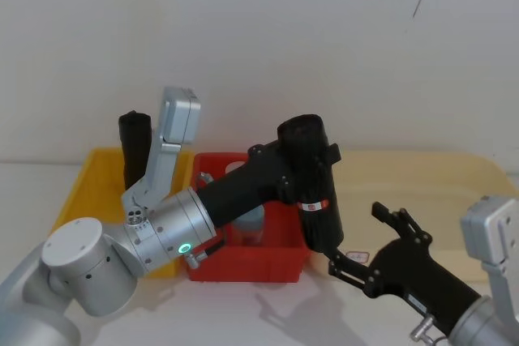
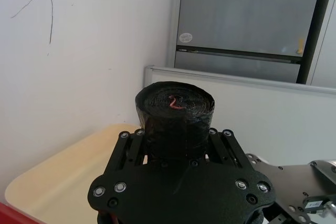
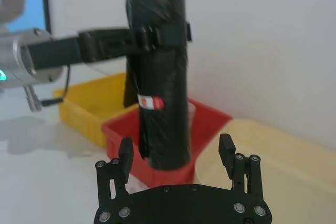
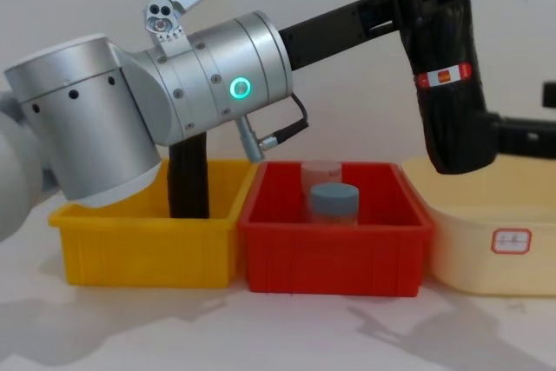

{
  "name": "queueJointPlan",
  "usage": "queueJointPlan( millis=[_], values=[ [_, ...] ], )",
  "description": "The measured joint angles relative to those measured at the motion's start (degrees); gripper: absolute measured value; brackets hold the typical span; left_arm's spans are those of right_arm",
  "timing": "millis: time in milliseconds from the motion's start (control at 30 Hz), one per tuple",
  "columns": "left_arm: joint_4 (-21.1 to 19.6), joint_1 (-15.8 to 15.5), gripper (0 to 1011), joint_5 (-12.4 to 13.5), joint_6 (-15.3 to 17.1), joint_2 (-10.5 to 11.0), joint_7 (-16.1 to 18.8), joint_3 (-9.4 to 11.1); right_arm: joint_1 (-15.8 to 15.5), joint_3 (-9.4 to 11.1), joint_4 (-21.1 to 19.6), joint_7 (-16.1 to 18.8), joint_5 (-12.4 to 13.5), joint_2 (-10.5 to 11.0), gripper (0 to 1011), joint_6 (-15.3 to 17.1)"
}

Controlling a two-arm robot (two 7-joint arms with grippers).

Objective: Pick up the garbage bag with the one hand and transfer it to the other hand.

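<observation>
The left pincer (image 1: 308, 160), long black slotted fingers on a fat silver arm with a green glowing ring, is clamped around the upper part of the garbage bag (image 1: 315, 188), a tall black cylindrical roll of glossy plastic with a narrow red-and-white label band. It holds the roll nearly upright in the air, clear of the white desk (image 4: 261, 327). From the chest view the roll hangs above the seam between a red plastic bin (image 4: 334, 254) and a cream shallow tray (image 4: 495, 241), with its lower end just above their rims. The right pincer (image 1: 369, 245), a black blocky one with notched tips, reaches in over the cream tray with its fingers spread wide. In the right wrist view the roll's lower end stands between those fingers, near them; whether they touch cannot be told. The bins stand in a row along the desk's far edge by the wall. A yellow plastic bin (image 4: 148, 249) at the left end holds a plain black roll (image 4: 188, 180), and the red bin holds a grey-lidded jar (image 4: 334, 202).
</observation>
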Motion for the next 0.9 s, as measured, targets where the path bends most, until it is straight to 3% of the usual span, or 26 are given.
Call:
queueJointPlan(
  millis=[900],
  values=[
    [-0.01,0.01,450,0.01,-0.01,0.02,0.02,-0.03,9.97,-5.77,6.22,5.39,1.16,-1.93,1000,-1.59]
  ],
)
